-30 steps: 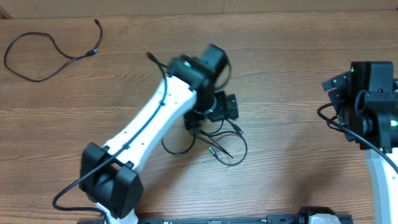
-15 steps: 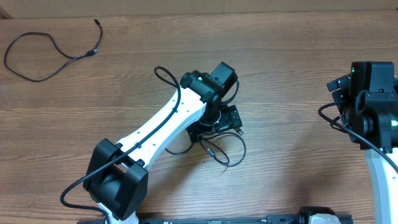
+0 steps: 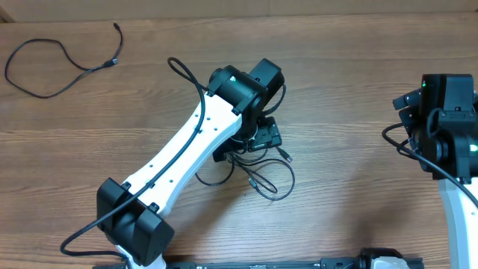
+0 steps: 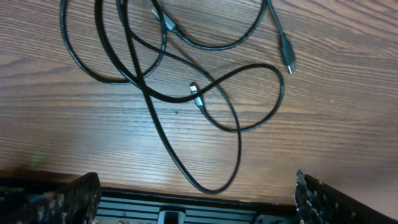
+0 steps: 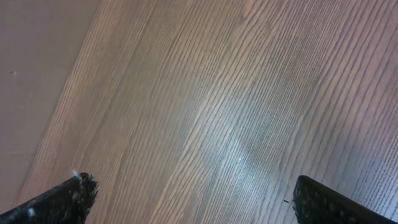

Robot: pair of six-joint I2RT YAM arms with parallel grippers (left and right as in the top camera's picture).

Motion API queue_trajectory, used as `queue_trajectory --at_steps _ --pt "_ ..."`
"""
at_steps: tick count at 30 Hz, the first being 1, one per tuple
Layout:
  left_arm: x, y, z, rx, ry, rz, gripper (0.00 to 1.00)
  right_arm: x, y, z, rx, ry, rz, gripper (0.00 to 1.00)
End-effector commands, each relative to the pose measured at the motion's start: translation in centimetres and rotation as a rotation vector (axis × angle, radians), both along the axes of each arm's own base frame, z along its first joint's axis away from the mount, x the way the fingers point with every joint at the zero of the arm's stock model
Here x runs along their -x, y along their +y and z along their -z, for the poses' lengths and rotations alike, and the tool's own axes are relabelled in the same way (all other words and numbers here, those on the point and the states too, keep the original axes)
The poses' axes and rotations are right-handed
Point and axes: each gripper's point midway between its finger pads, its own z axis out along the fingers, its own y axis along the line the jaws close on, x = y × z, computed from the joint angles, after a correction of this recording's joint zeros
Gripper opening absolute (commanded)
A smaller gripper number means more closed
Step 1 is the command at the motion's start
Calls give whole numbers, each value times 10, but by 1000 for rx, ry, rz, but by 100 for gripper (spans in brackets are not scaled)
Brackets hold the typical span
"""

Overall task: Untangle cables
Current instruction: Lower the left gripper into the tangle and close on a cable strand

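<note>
A tangle of thin black cables [image 3: 261, 175] lies on the wooden table at the centre. In the left wrist view the tangle [image 4: 186, 87] shows as crossing loops with small plug ends. A separate black cable [image 3: 52, 71] lies in a loose loop at the far left. My left gripper [image 3: 250, 142] hovers over the tangle's upper edge; its fingers [image 4: 196, 199] are wide open and hold nothing. My right gripper [image 3: 407, 104] is at the far right, away from the cables; in its wrist view the fingers [image 5: 193, 199] are open over bare wood.
The table [image 3: 343, 75] is brown wood grain. The left arm [image 3: 179, 164] stretches diagonally from the front left toward the centre. The right arm's forearm and wrist are at the right edge. A black rail [image 3: 299, 263] runs along the front edge.
The left arm swung right and then back left, and its gripper now sits a little farther left over the tangle. The cable loops shifted slightly. The right arm has not moved.
</note>
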Motion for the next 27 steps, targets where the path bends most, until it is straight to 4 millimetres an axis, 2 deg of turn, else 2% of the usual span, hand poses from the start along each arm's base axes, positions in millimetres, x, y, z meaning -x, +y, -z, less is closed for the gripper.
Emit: queue_trajectory --at_steps 1,5,10,18,22,25,27 --pt "10 5 18 -31 25 30 99 0 -4 -5 17 -11 9 100" --pt "20 -9 46 33 80 38 99 0 -3 -4 17 -11 9 100" --pt "24 -14 75 59 91 42 100 0 -3 -4 17 -11 9 100" --pt "19 -15 73 61 65 75 86 0 -3 -4 17 -11 9 100" --pt "23 -18 69 78 83 78 84 0 -3 -4 17 -11 9 100" --pt "27 -29 64 142 106 102 84 0 -3 -4 17 -11 9 100" --pt "28 -40 61 208 118 134 76 0 -3 -4 17 -11 9 100"
